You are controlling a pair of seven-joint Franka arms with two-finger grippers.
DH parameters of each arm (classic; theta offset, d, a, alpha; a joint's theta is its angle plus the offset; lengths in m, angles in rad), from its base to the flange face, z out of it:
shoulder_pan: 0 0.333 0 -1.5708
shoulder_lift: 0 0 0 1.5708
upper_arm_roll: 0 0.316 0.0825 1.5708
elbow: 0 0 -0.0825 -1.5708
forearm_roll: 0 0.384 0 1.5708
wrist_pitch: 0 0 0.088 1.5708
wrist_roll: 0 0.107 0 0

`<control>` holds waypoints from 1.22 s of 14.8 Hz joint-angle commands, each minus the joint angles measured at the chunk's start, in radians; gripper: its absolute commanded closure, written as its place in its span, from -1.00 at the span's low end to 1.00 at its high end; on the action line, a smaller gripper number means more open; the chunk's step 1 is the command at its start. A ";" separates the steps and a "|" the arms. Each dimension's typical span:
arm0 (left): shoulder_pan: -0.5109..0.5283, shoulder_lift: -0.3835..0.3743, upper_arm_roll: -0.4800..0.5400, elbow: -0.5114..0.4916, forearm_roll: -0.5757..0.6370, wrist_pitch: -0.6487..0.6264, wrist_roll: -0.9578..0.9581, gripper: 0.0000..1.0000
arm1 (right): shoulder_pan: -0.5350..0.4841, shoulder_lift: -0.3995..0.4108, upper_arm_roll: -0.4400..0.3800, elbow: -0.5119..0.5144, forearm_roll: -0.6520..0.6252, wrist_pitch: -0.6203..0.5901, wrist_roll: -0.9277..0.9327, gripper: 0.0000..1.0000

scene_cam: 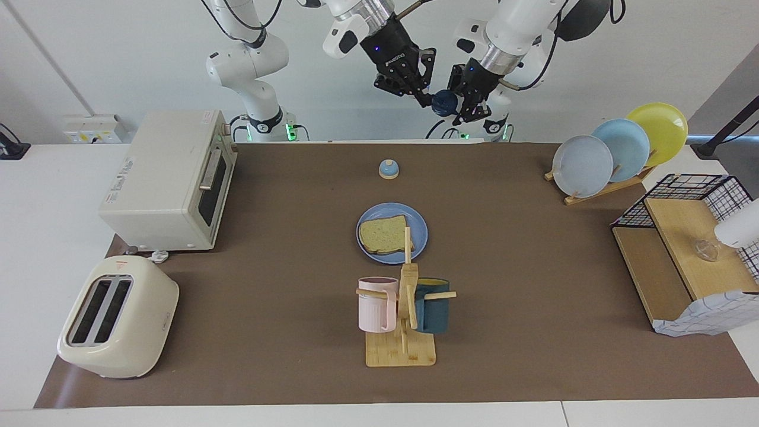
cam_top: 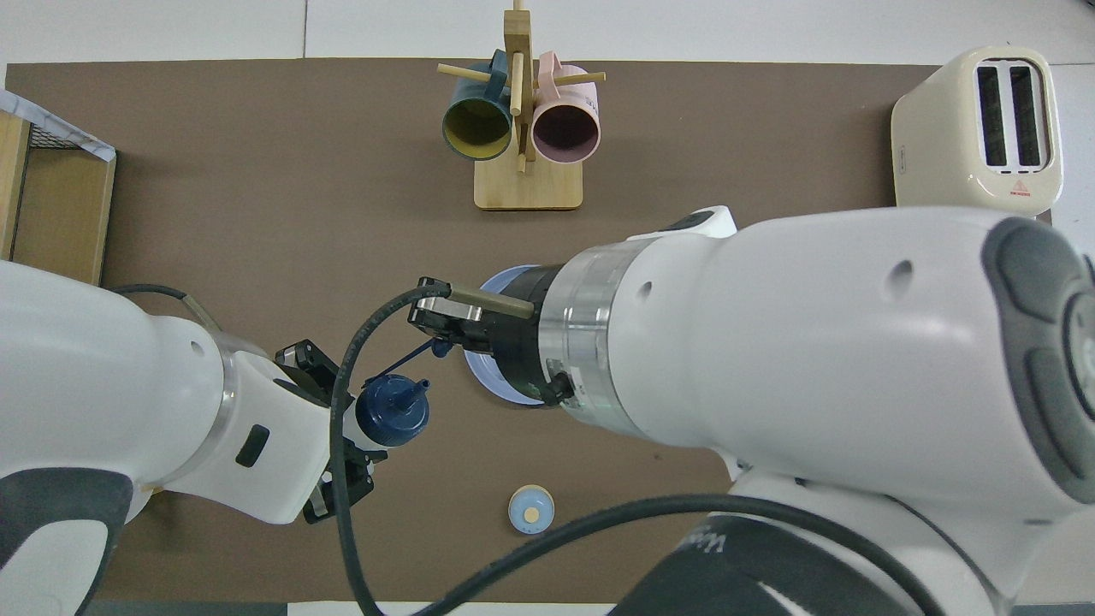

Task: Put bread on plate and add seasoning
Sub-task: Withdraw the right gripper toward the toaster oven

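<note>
The bread (scene_cam: 384,236) is seen lying flat on the plate (scene_cam: 418,228) at the middle of the table (scene_cam: 510,249), the crust edge reaching toward the mug rack (scene_cam: 401,332), which stands at six o'clock from the plate in the facing view. At twelve o'clock from the plate, nearer to the robots, a small bell (scene_cam: 388,169) is set. The seasoning (scene_cam: 443,102) is held high in the air, clamped by the left gripper (scene_cam: 459,104), its dark cap pointed toward the right gripper (scene_cam: 422,95). The right gripper's fingertips are pressed together at the cap's strapped stopper, away from the spout. Both grippers are raised over the table, on the plate's side of the bell.
</note>
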 commanded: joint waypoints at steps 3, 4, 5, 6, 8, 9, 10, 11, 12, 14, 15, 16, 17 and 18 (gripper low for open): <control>0.003 -0.025 0.003 -0.024 -0.007 -0.004 -0.010 0.30 | -0.018 -0.004 0.001 0.009 -0.004 0.004 -0.019 -1.00; 0.003 -0.025 0.001 -0.024 -0.007 -0.004 -0.015 0.30 | -0.018 -0.005 0.001 0.006 -0.009 0.002 -0.022 -1.00; 0.003 -0.025 0.000 -0.022 -0.007 -0.004 -0.016 0.30 | -0.018 -0.008 0.000 -0.003 -0.024 -0.003 -0.039 -1.00; 0.003 -0.025 0.000 -0.024 -0.007 -0.004 -0.016 0.29 | -0.019 -0.010 0.000 -0.008 -0.047 -0.012 -0.070 -1.00; 0.003 -0.025 0.000 -0.024 -0.007 -0.003 -0.018 0.30 | -0.034 -0.014 0.000 -0.024 -0.078 -0.021 -0.125 -1.00; 0.003 -0.025 -0.002 -0.022 -0.007 -0.003 -0.027 0.30 | -0.057 -0.028 0.000 -0.046 -0.083 -0.026 -0.171 -1.00; 0.003 -0.025 -0.005 -0.022 -0.007 -0.001 -0.035 0.29 | -0.092 -0.034 0.000 -0.064 -0.083 -0.045 -0.232 -1.00; 0.001 -0.023 -0.007 -0.022 -0.005 0.000 -0.041 0.30 | -0.132 -0.037 0.000 -0.071 -0.084 -0.073 -0.301 -1.00; -0.001 -0.023 -0.008 -0.022 -0.004 0.011 -0.045 0.30 | -0.172 -0.037 0.000 -0.072 -0.090 -0.097 -0.367 -1.00; -0.007 -0.019 -0.008 -0.022 0.007 0.014 -0.062 0.30 | -0.255 -0.042 -0.003 -0.072 -0.171 -0.174 -0.410 -1.00; -0.007 -0.016 -0.010 -0.021 0.009 0.014 -0.071 0.29 | -0.281 -0.042 -0.003 -0.072 -0.222 -0.187 -0.413 -1.00; -0.008 -0.013 -0.019 -0.021 0.018 0.013 -0.079 0.30 | -0.307 -0.042 -0.003 -0.074 -0.268 -0.194 -0.416 -1.00; -0.008 -0.011 -0.028 -0.019 0.044 0.013 -0.091 0.30 | -0.339 -0.044 -0.003 -0.078 -0.290 -0.210 -0.426 -1.00; -0.010 -0.008 -0.043 -0.019 0.067 0.013 -0.120 0.29 | -0.372 -0.045 -0.005 -0.075 -0.300 -0.266 -0.456 -1.00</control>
